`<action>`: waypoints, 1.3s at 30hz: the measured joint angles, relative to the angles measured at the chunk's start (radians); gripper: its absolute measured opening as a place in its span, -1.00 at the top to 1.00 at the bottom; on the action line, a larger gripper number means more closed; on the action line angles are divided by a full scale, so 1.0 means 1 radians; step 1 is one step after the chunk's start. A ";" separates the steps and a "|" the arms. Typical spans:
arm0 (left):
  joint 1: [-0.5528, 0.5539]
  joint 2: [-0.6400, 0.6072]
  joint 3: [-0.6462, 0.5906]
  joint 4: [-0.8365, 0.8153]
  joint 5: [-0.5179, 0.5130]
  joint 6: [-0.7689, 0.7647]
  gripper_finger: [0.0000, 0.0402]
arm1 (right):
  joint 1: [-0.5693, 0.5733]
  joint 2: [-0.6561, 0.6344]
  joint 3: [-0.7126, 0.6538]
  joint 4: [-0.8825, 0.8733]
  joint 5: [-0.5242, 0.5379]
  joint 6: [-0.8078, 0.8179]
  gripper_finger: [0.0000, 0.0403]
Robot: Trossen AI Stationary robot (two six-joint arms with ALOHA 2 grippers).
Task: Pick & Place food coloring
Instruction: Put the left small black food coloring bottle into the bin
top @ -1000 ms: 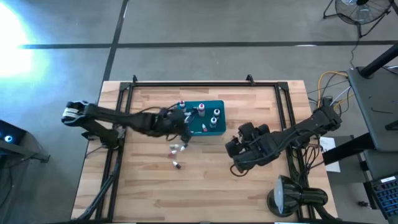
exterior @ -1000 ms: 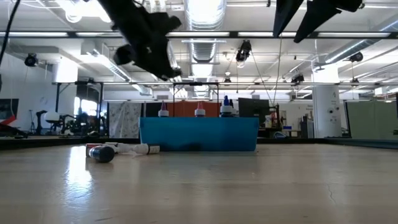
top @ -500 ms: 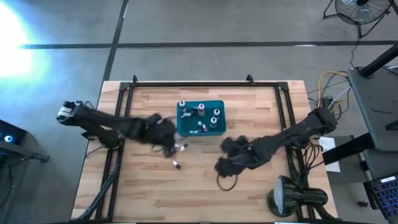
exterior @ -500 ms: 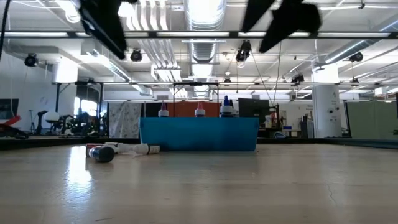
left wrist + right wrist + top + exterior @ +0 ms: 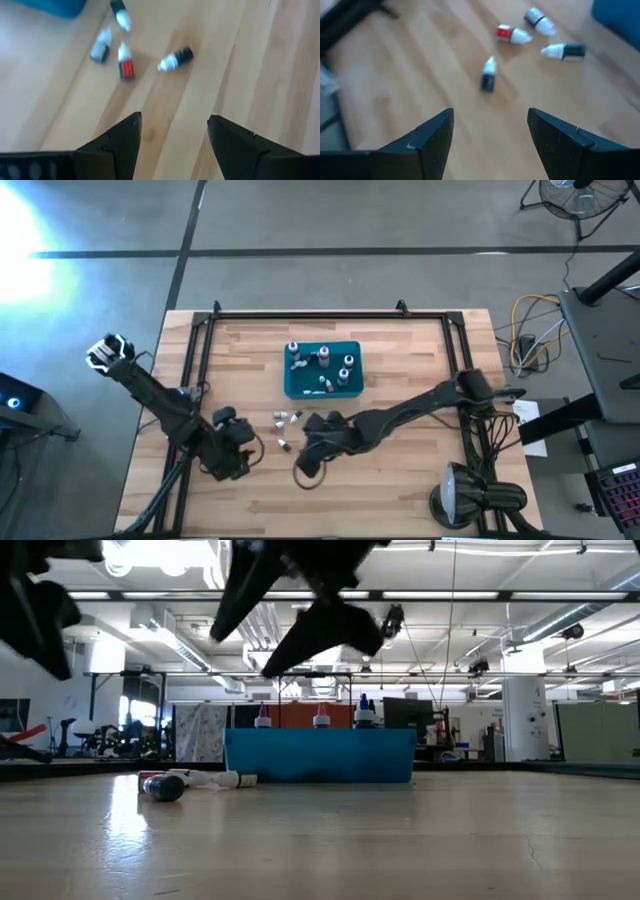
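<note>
Beside the teal rectangular plastic bin [image 5: 322, 369] on the wooden table, four small food-coloring dropper bottles [image 5: 287, 418] lie on their sides, not yet collected, while several others [image 5: 322, 360] stand upright inside the bin. Nearest the loose bottles, the right gripper [image 5: 308, 457] hovers with its fingers apart and nothing between them. Farther from the bin, the left gripper [image 5: 238, 452] also stands open and empty. By appearances, the sorting is partly finished.
</note>
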 joint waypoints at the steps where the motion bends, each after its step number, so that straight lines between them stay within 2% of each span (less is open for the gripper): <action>1: -0.020 0.001 -0.013 0.000 -0.001 -0.027 -0.02 | -0.006 0.034 0.041 -0.023 0.008 0.001 -0.23; 8: -0.120 -0.005 -0.061 -0.019 -0.001 -0.124 -0.02 | -0.042 0.250 0.330 -0.186 0.015 0.018 -0.23; 13: -0.150 -0.013 -0.066 -0.051 -0.005 -0.218 -0.02 | -0.070 0.372 0.500 -0.233 0.011 -0.004 -0.22; 19: -0.192 -0.061 -0.066 -0.063 -0.087 -0.269 -0.02 | -0.094 0.485 0.633 -0.282 -0.050 -0.031 -0.22; 27: -0.204 -0.154 -0.066 -0.093 -0.258 -0.322 -0.02 | -0.097 0.562 0.693 -0.363 -0.085 -0.046 -0.22; 35: -0.204 -0.180 -0.076 -0.144 -0.302 -0.320 -0.02 | -0.109 0.563 0.690 -0.366 -0.065 -0.084 0.00; 39: -0.204 -0.180 -0.081 -0.151 -0.313 -0.320 -0.02 | -0.114 0.563 0.689 -0.359 -0.063 -0.091 0.04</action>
